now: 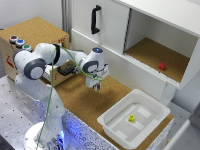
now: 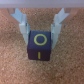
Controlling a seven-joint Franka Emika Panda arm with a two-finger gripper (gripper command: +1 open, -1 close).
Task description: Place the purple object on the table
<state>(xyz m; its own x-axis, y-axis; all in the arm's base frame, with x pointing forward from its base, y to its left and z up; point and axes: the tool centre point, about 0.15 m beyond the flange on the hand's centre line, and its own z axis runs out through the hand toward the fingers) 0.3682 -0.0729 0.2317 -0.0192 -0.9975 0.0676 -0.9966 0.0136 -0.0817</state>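
In the wrist view the purple object (image 2: pixel 40 46) is a small dark purple block with yellow marks on its top. It sits between the two pale fingers (image 2: pixel 22 26) of my gripper (image 2: pixel 40 39), which press on its two sides. The brown cork table (image 2: pixel 12 62) lies beneath it. The block does not touch the cork. In the exterior view my gripper (image 1: pixel 96 86) points down, low over the table (image 1: pixel 85 102), near the white cabinet's front. The block is only a dark speck there.
A white tub (image 1: pixel 150 107) holding a small yellow piece (image 1: pixel 131 119) stands on the table toward the exterior view's right. A red block (image 1: pixel 162 66) lies on the cabinet's shelf. A cork-topped box with coloured buttons (image 1: pixel 20 42) stands behind the arm.
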